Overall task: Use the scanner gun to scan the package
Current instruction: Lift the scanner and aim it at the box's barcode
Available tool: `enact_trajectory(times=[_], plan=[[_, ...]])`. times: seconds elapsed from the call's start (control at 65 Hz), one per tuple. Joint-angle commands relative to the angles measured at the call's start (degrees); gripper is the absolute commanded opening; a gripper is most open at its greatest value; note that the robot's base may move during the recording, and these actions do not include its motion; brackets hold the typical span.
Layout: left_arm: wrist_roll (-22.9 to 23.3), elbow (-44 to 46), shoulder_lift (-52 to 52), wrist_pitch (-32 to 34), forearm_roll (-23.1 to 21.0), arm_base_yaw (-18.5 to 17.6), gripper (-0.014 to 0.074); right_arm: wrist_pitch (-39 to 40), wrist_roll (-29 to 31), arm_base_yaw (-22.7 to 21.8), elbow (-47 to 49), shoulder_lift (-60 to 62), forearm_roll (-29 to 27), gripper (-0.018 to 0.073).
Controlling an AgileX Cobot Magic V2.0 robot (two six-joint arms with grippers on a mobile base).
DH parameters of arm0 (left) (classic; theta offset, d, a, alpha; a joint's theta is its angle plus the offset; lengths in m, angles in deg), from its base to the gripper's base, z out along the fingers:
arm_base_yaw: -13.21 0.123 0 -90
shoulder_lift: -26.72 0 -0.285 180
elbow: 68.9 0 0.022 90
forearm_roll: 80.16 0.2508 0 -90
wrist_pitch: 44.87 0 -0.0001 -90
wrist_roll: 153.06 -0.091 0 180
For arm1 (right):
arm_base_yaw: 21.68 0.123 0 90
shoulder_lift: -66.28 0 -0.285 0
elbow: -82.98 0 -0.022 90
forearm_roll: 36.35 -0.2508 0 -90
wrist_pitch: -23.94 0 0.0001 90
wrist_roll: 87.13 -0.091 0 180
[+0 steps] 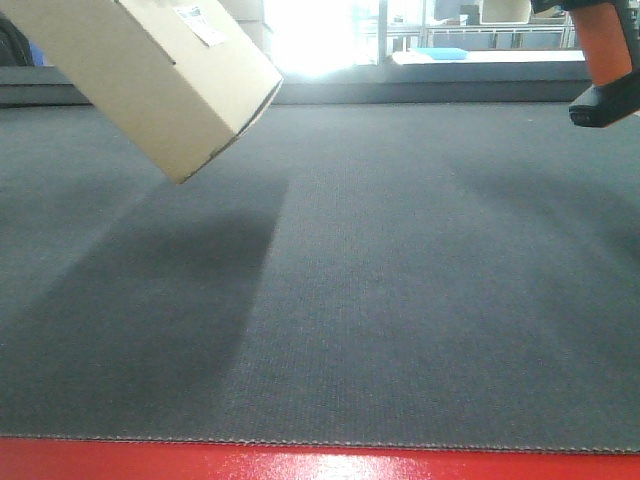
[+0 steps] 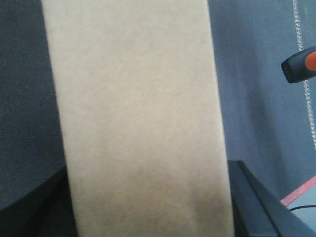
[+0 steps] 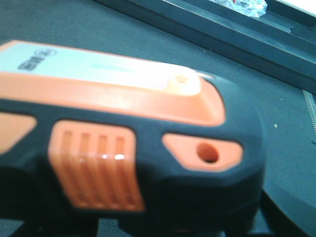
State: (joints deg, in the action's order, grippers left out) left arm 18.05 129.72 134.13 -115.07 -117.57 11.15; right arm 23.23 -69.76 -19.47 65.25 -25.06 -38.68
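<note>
Two things aloft, package (image 1: pixel 150 70) tilted, scanner gun (image 1: pixel 608 50) upper right

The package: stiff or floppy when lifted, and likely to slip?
Probably stiff: the package shows straight edges and flat faces while tilted clear of the mat. Its matte cardboard surface looks grippy, so slipping seems unlikely.

dark grey mat (image 1: pixel 400 300), red front edge (image 1: pixel 320 462), distant blue tray (image 1: pixel 440 52)
</note>
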Motion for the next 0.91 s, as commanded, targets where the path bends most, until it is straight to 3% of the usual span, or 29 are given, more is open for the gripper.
enact_trajectory(times=[0.0, 0.461, 0.677, 0.892], plan=[[0.31, 0.18, -0.65, 0.24, -1.41, -0.01, -0.0111, 4.11, 0.16, -0.41, 1.08, 0.78, -0.17, -0.0154], [0.31, 0.18, -0.65, 0.24, -1.41, -0.01, -0.0111, 4.11, 0.16, -0.41, 1.08, 8.08, -2.54, -0.0154], [0.31, 0.18, -0.65, 0.24, -1.41, -0.01, -0.0111, 4.11, 0.16, -0.41, 1.08, 12.67, -15.91, -0.0154], [0.31, 0.18, -0.65, 0.24, -0.88, -0.01, -0.0111, 7.96, 0.16, -0.41, -3.64, 15.94, -21.44, -0.0154]])
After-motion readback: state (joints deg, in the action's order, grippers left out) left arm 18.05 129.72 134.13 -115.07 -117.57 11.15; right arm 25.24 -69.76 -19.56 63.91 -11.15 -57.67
